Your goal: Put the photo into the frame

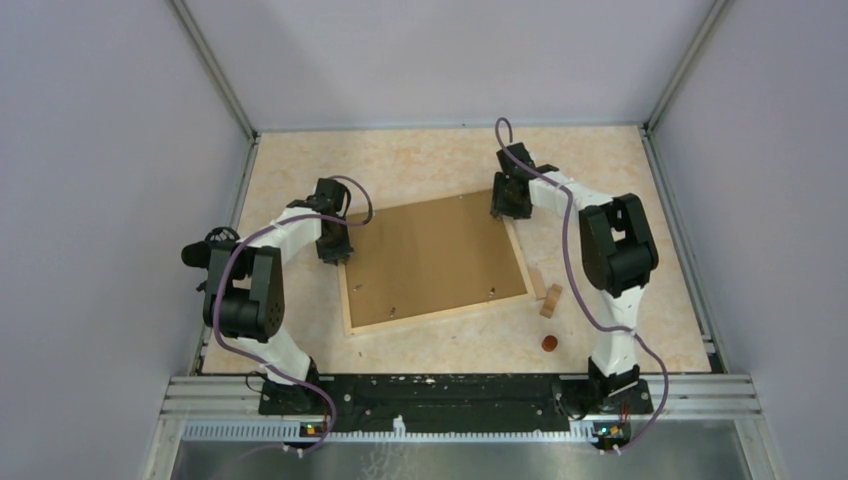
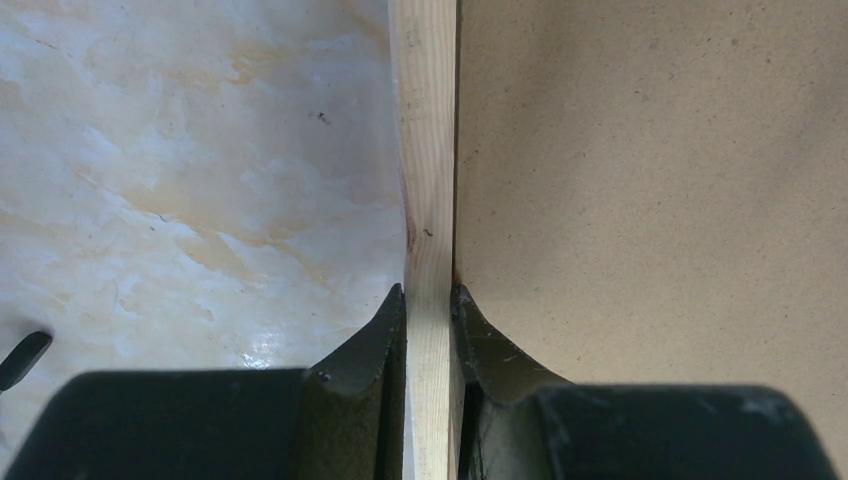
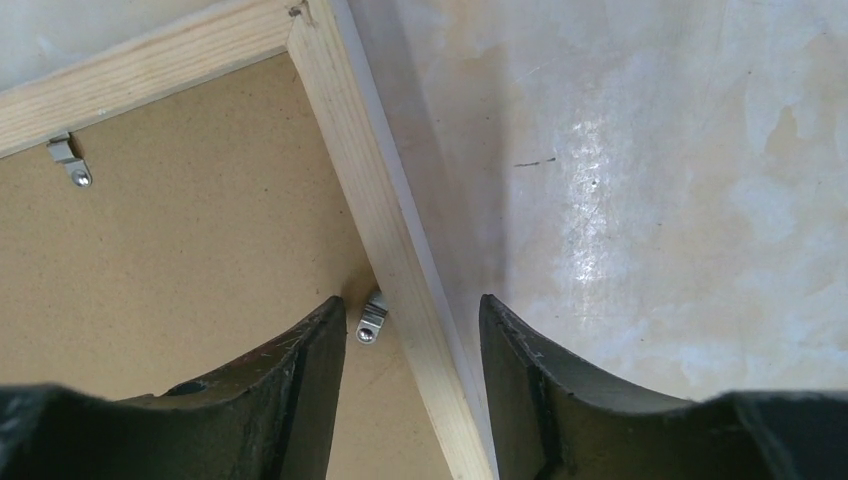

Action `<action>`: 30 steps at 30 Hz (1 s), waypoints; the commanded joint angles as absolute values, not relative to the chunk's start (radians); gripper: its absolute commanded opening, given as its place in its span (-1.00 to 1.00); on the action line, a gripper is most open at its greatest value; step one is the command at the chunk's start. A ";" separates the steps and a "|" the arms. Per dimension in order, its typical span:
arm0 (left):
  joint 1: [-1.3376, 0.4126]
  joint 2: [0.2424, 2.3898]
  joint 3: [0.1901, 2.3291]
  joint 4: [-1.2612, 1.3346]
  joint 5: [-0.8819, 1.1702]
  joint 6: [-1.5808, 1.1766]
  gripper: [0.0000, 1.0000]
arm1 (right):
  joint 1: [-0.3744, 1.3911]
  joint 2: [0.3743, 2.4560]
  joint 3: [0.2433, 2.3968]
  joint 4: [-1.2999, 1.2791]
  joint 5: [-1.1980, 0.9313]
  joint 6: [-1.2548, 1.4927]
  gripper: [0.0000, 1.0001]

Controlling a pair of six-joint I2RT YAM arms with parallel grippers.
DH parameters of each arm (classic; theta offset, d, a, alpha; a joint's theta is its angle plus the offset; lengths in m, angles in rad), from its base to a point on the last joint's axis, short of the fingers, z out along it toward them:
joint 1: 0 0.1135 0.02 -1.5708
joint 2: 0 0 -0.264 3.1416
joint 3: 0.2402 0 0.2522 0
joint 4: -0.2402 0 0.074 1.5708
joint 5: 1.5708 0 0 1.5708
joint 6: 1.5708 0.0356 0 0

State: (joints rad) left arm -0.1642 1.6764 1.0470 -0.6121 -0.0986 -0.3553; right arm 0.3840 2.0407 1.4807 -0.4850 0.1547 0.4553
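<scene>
The photo (image 1: pixel 435 255) lies face down, its plain brown board back up, inside the pale wooden frame (image 1: pixel 440 313) in the middle of the table. My left gripper (image 1: pixel 335 250) is at the frame's left side. In the left wrist view it (image 2: pixel 430 292) is shut on the frame's left slat (image 2: pixel 428 150), with the board (image 2: pixel 650 180) to its right. My right gripper (image 1: pixel 510 205) is at the far right corner. In the right wrist view it (image 3: pixel 410 298) is open and straddles the right slat (image 3: pixel 370 180), one finger over the board (image 3: pixel 200 250).
Small metal clips (image 3: pixel 371 320) (image 3: pixel 68 160) sit on the frame's inner edge over the board. Small wooden blocks (image 1: pixel 551 298) and a small red-brown disc (image 1: pixel 549 343) lie right of the frame. Walls enclose the table.
</scene>
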 commanded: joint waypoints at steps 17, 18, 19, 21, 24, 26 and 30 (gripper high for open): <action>-0.167 1.648 1.032 -0.591 -0.036 -0.357 -0.87 | 0.400 2.133 1.579 -0.702 0.169 0.482 -1.00; -0.166 1.648 1.032 -0.591 -0.035 -0.357 -0.87 | 0.401 2.127 1.573 -0.695 0.160 0.483 -1.00; -0.167 1.645 1.032 -0.591 -0.035 -0.357 -0.87 | 0.401 2.122 1.569 -0.685 0.148 0.482 -1.00; -0.167 1.642 1.031 -0.592 -0.035 -0.357 -0.87 | 0.399 2.111 1.574 -0.676 0.157 0.475 -0.71; -0.166 1.639 1.029 -0.591 -0.031 -0.357 -0.87 | 0.393 2.084 1.599 -0.658 0.141 0.435 -0.10; -0.166 1.640 1.029 -0.590 -0.030 -0.357 -0.84 | 0.382 2.055 1.596 -0.625 0.071 0.409 0.12; -0.167 1.641 1.024 -0.593 -0.030 -0.362 -0.68 | 0.364 1.970 1.478 -0.501 -0.112 0.384 0.66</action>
State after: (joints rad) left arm -0.1623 1.6722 1.0416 -0.6067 -0.0937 -0.3538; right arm 0.3756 2.0773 1.5635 -0.5987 0.0742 0.4122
